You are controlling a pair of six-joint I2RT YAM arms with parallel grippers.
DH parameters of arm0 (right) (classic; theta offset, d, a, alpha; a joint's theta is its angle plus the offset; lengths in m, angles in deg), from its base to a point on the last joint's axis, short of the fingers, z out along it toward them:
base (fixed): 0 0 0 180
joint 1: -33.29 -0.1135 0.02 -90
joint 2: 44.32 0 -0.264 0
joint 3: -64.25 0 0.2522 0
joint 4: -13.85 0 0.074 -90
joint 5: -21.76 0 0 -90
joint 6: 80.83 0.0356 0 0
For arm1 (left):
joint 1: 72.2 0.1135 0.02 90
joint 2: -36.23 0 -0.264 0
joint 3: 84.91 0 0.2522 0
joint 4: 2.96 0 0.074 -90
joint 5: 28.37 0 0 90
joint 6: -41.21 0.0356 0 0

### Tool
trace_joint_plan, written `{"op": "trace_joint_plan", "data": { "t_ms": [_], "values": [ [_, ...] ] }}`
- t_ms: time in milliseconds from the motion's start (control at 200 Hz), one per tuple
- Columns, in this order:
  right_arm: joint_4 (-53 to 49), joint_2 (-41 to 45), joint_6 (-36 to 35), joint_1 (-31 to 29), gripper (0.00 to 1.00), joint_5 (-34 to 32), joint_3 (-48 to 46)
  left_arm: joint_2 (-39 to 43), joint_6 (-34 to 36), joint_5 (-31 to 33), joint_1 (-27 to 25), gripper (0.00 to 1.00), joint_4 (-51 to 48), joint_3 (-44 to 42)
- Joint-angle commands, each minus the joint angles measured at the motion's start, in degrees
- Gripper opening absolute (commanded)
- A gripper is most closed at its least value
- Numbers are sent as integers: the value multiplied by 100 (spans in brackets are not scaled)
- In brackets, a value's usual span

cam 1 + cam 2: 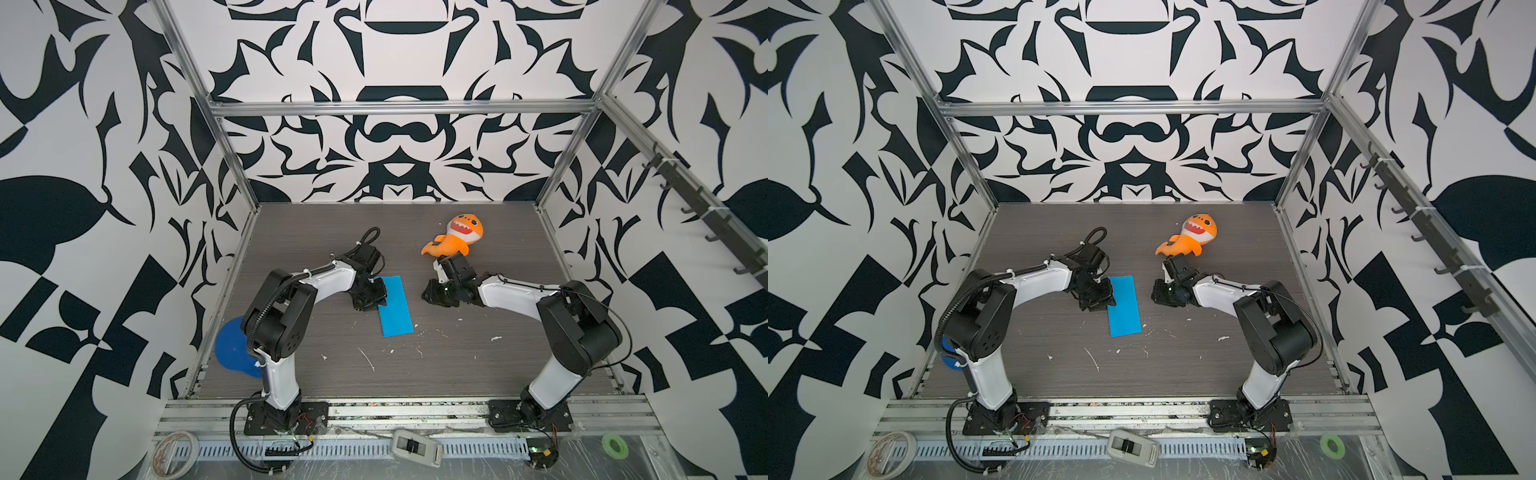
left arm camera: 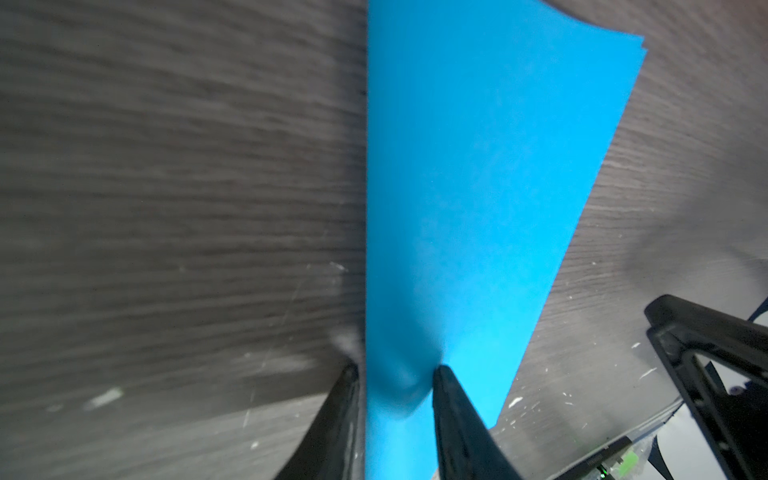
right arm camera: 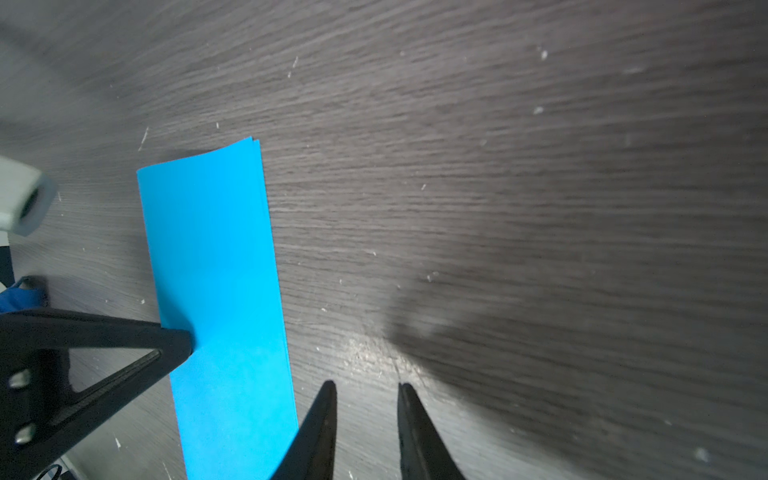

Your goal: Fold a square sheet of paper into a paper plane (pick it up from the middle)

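Observation:
The square sheet of paper [image 1: 397, 305] [image 1: 1123, 305] lies on the table as a narrow bright blue rectangle, doubled over, with two layers showing at its end in the right wrist view [image 3: 216, 270]. My left gripper [image 1: 376, 301] [image 1: 1104, 299] is low at its left long edge. In the left wrist view [image 2: 395, 370] the jaws stand a little apart. One fingertip [image 2: 442, 374] rests on the paper [image 2: 478, 187]; the other is just off its edge. My right gripper [image 1: 428, 295] [image 1: 1156, 293] [image 3: 365, 384] is slightly open over bare table, right of the paper, holding nothing.
An orange shark plush [image 1: 457, 239] [image 1: 1190, 237] lies behind the right gripper. A dark blue disc [image 1: 232, 345] sits at the left table edge behind the left arm. The wood-grain table [image 1: 457, 353] carries white scraps. Tape rolls [image 1: 174, 451] [image 1: 615, 445] and a white device [image 1: 415, 449] lie past the front rail.

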Motion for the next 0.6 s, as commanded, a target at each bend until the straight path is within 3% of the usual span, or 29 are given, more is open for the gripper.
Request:
{"op": "trace_joint_plan", "data": {
  "t_ms": [0, 595],
  "values": [
    [81, 20, 56, 7, 30, 58, 8, -429, -1, 301, -5, 35, -337, -136],
    [137, -2, 76, 10, 30, 89, -55, -480, 333, 279, -7, 33, -363, -186]
  ]
}}
